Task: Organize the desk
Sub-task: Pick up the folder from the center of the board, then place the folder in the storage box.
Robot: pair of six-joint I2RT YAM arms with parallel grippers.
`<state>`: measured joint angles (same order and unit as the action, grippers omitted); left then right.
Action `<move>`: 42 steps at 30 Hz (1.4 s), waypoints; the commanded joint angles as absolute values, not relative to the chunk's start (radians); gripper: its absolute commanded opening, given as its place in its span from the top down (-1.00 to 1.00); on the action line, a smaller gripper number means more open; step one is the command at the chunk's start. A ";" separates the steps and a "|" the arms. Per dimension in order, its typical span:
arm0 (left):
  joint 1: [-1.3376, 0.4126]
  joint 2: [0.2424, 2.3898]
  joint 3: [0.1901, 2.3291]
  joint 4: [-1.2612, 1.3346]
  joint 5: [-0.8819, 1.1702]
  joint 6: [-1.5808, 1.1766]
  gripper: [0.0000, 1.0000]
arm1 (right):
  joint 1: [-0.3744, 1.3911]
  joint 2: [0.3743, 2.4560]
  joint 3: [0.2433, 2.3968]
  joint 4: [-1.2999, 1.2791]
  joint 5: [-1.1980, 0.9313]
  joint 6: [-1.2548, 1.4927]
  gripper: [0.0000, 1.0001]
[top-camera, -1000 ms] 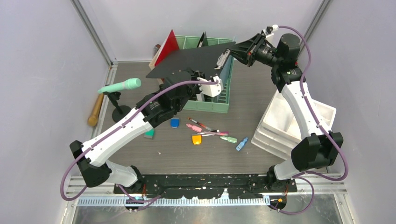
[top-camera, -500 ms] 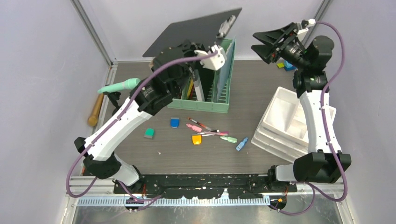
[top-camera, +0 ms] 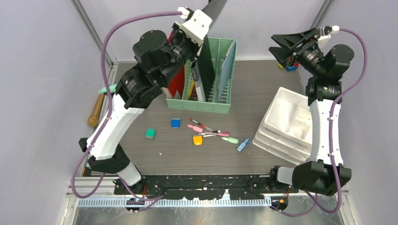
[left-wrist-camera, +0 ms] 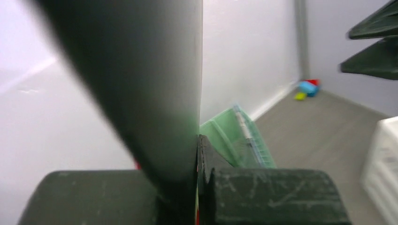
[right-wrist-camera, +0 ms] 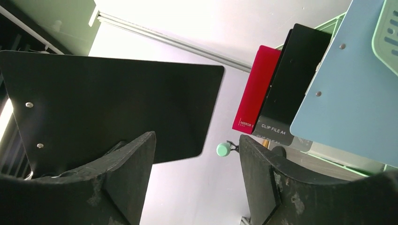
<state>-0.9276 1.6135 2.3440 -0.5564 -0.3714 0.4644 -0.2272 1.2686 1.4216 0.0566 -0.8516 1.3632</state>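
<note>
Black clipboard (top-camera: 215, 7) had swung from lying flat over the mint-green file rack (top-camera: 206, 107) a second earlier to standing almost on edge, high above it; the left gripper (top-camera: 197, 24) was clamped on one edge of it; the right gripper (top-camera: 287, 47) had let go, its fingers spread and empty, and drawn back to the right; the handover looked finished, so slotting the board into the rack seemed next; markers (top-camera: 211, 133) still littered the desk (top-camera: 263, 89).
</note>
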 commanded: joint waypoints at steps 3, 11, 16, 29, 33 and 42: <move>-0.925 1.651 2.415 -0.567 -0.207 0.051 1.00 | -0.274 1.200 1.402 0.133 -0.873 1.380 -0.43; -0.918 1.756 2.465 -0.556 -0.202 -0.099 1.00 | -0.308 1.158 1.364 0.151 -0.866 1.388 -0.43; -0.912 1.815 2.468 -0.554 -0.292 -0.158 1.00 | -0.324 1.146 1.347 0.171 -0.859 1.400 -0.43; -0.889 1.898 2.472 -0.543 -0.468 -0.171 1.00 | -0.333 1.136 1.314 0.208 -0.862 1.426 -0.43; -0.881 1.927 2.482 -0.544 -0.512 -0.177 1.00 | -0.334 1.132 1.303 0.213 -0.862 1.427 -0.43; -0.872 1.999 2.520 -0.526 -0.582 -0.258 1.00 | -0.336 1.135 1.297 0.224 -0.857 1.438 -0.43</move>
<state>-0.8810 1.9869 2.4619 -0.6056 -0.5125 -0.1986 -0.3294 1.1603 1.2938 0.1650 -0.8581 1.4261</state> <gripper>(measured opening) 0.018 0.716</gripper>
